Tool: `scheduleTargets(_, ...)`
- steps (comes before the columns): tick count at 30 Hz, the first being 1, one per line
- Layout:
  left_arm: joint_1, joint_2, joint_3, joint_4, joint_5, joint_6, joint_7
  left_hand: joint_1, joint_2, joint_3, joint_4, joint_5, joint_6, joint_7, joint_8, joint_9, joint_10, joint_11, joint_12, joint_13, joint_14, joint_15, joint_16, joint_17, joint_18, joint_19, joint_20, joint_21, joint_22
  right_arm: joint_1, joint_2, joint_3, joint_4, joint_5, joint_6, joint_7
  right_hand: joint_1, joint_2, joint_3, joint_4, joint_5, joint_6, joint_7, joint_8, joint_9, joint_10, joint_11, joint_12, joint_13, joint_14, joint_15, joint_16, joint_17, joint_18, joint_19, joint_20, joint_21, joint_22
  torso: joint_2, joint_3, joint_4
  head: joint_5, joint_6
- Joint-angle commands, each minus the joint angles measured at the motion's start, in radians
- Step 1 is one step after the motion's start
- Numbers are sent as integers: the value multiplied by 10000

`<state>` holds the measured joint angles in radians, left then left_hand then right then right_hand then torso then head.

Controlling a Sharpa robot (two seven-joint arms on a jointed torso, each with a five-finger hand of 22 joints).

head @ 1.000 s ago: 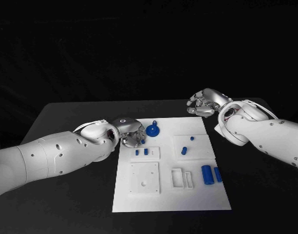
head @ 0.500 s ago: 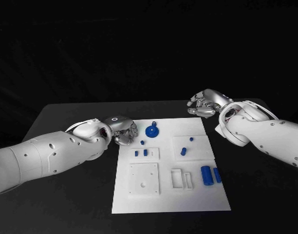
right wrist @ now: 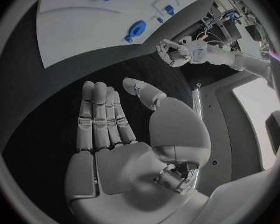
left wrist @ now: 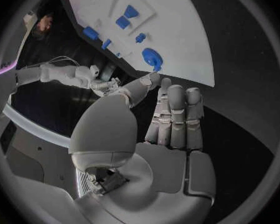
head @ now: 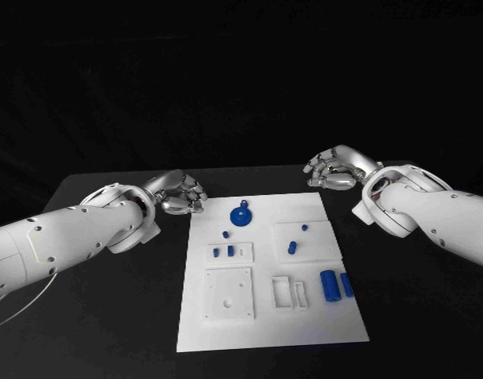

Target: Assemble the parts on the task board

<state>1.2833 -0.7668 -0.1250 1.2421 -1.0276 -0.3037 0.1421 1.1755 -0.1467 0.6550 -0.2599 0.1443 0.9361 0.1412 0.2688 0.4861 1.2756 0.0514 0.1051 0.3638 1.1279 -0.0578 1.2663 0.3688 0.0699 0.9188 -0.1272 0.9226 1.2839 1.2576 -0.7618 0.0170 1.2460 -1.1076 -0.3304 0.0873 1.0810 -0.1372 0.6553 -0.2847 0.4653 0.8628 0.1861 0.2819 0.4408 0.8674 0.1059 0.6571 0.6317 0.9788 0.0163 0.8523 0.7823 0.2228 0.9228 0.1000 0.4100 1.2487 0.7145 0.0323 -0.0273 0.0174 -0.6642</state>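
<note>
White board with small blue parts

The board [head: 270,332] lies flat on the black surface [head: 105,316]; the left robot hand [head: 177,194] and right robot hand [head: 335,170] are spread, holding nothing.

Nothing readable is showing up anywhere here: no text, labels, brand marks or numbers on the task board [head: 310,328], the blue parts [head: 333,285] or the white arms.
</note>
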Motion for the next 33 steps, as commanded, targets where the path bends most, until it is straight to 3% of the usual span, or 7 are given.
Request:
scheduleTargets(1, 8, -193, 13, 362, 1809, -187, 1018, -157, 19, -11, 15, 44, -4, 27, 73, 4, 55, 20, -13, 25, -187, 29, -548, -242, 58, -319, -160, -344, -156, -6, -180, -69, 91, -648, 1009, 399, 262, 12, -78, -26, -74, -9, -25, 110, 21, 363, 122, -1340, -1374, 209, 26, -186, -308, 46, 68, 105, 15, 23, -24, -23, 0, -166, 71)
scheduleTargets(5, 18, -420, 11, 681, 2689, -92, 1208, -255, 31, 48, -13, 27, -36, 29, 129, 20, 9, 147, -98, 36, -577, 186, -1722, -727, -159, -796, -21, -987, -457, -7, -300, -229, 148, -1574, 1326, 342, 428, 17, -303, -16, -162, 75, -76, 223, 14, 1354, 43, -2733, -2863, 815, -48, -384, -842, 309, 474, 225, 89, -20, -36, -31, -8, -294, 154)
scheduleTargets(12, 17, -705, 9, 1224, 4494, 71, 1335, -392, 122, 87, -62, 34, -188, 74, 202, 65, -327, 397, -376, -195, -1075, 709, -3762, -1355, -411, -1515, 383, -2029, -937, -114, -418, -411, 388, -3538, 1634, -181, 807, -38, -687, -75, -763, 286, -186, 378, 40, 2209, -181, -3509, -3459, 2208, -387, -33, -935, 390, 2042, -338, 720, 83, -111, -47, -12, -464, 286)
scheduleTargets(15, 17, -822, 9, 1519, 4495, 137, 1367, -468, 180, 4, -57, 20, -295, 109, 232, 90, -381, 436, -371, -336, -1121, 933, -4537, -1397, -369, -1670, 609, -2332, -1032, -189, -463, -494, 643, -4454, 1806, -574, 1025, -97, -657, -75, -1100, 445, -267, 460, 67, 2532, -263, -3634, -3538, 2439, -484, 40, -925, 390, 2277, -462, 831, 138, -150, -66, -8, -516, 321)
scheduleTargets(21, 18, -937, 10, 1866, 4839, 149, 1448, -489, 208, -89, -81, 21, -373, 130, 272, 108, -437, 469, -376, -500, -1768, 1373, -5593, -1451, -338, -2188, 1025, -2716, -1036, -305, -473, -584, 1056, -5391, 2015, -1186, 922, -194, -729, -74, -1246, 684, -380, 548, 90, 3419, -503, -3769, -3636, 2747, -718, 384, -646, 390, 2649, -648, 1104, 332, -194, -90, 11, -603, 316)
scheduleTargets(26, 19, -941, 10, 1958, 5155, 99, 1496, -468, 208, -134, -72, 35, -463, 165, 267, 93, -591, 539, -397, -663, -2102, 1632, -6195, -1461, -212, -2437, 1289, -2901, -989, -337, -403, -664, 1179, -5853, 1926, -1473, 824, -296, -555, -41, -1367, 687, -360, 500, 41, 3185, -315, -4460, -4019, 2524, -527, 208, -604, 390, 2473, -579, 957, 316, -191, -99, -5, -634, 293)
scheduleTargets(33, 19, -946, 10, 1951, 5394, 157, 1457, -497, 203, -172, -15, 40, -577, 206, 233, 69, -734, 607, -397, -824, -2110, 1701, -6412, -1405, -150, -2495, 1375, -2961, -935, -404, -270, -723, 1110, -5986, 1623, -1519, 685, -546, -405, -3, -1568, 641, -328, 433, -19, 3039, -183, -4948, -4325, 2539, -411, 91, -610, 390, 2507, -551, 879, 283, -184, -91, 9, -661, 269)
